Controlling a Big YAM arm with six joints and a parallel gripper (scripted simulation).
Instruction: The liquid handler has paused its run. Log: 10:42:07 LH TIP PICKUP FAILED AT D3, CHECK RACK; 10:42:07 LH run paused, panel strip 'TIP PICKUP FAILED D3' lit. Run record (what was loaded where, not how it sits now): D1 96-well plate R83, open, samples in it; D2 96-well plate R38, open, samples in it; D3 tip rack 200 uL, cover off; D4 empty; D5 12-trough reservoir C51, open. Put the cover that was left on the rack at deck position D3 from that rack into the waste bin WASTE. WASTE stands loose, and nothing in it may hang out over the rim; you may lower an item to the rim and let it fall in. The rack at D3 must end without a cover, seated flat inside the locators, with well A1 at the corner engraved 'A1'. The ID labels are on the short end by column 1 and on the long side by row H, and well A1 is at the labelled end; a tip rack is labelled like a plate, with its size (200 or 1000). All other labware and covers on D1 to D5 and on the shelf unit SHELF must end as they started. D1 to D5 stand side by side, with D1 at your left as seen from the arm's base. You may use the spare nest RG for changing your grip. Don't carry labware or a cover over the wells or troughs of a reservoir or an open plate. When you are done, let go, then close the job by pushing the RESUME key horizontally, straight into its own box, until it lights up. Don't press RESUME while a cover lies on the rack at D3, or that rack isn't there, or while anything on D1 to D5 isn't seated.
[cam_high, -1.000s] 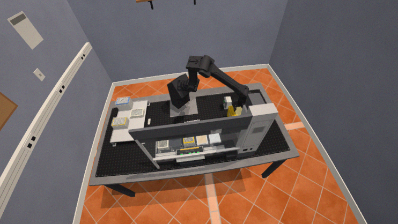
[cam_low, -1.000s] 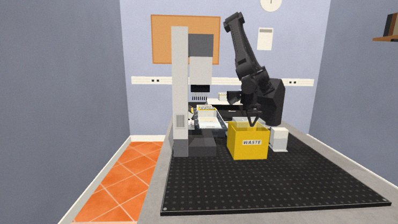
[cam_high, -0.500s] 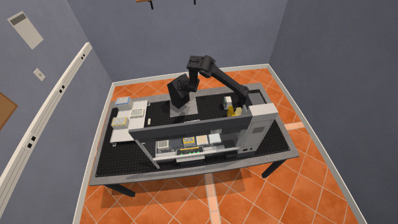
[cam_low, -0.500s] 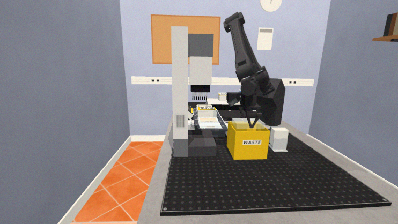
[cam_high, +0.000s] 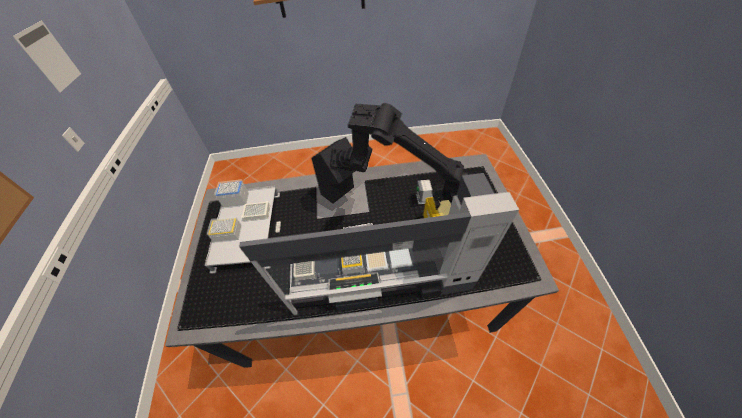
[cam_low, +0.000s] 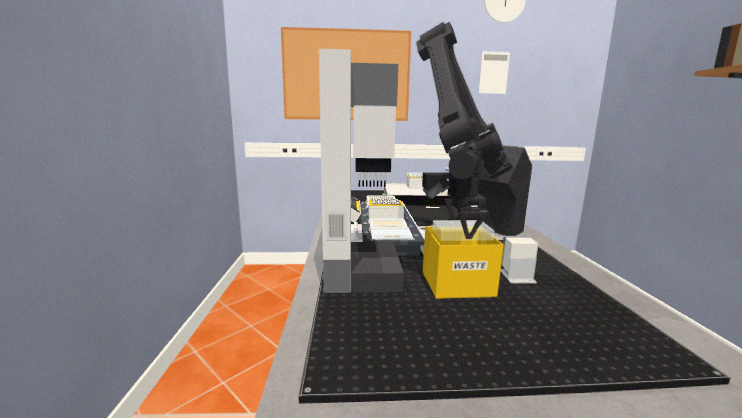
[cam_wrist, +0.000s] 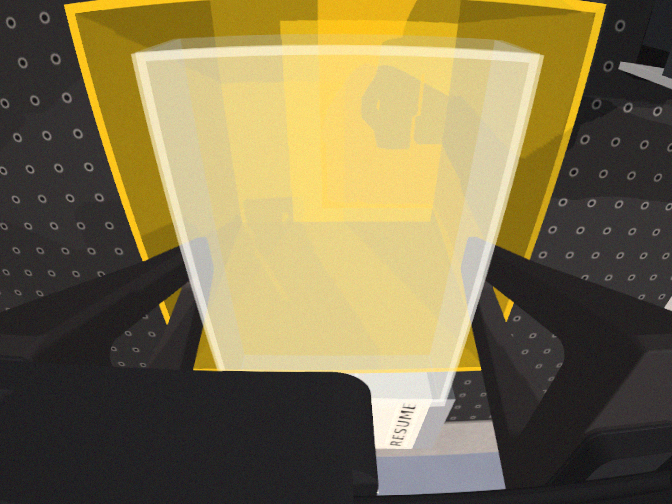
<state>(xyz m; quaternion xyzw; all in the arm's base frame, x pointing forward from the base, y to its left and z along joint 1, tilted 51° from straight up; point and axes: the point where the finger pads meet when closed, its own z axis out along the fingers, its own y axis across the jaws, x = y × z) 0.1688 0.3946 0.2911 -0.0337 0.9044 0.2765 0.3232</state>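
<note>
My gripper (cam_wrist: 337, 252) is shut on the clear cover (cam_wrist: 336, 206), one finger on each long side. It holds the cover level, right over the open top of the yellow WASTE bin (cam_wrist: 548, 135). In the exterior view the cover (cam_low: 459, 234) sits at about rim height of the bin (cam_low: 462, 264), under my gripper (cam_low: 469, 225). The tip rack at D3 (cam_high: 352, 261), with a yellow frame, stands on the deck without a cover. The white RESUME box (cam_wrist: 404, 423) stands just beside the bin, on the arm's side, and also shows in the exterior view (cam_low: 520, 258).
The liquid handler's grey gantry (cam_high: 358, 236) and tower (cam_low: 334, 166) stand between the bin and the deck. Plates (cam_high: 376, 261) and a reservoir (cam_high: 303, 268) sit in the deck row. The shelf unit (cam_high: 241, 218) with several pieces of labware stands at the far end.
</note>
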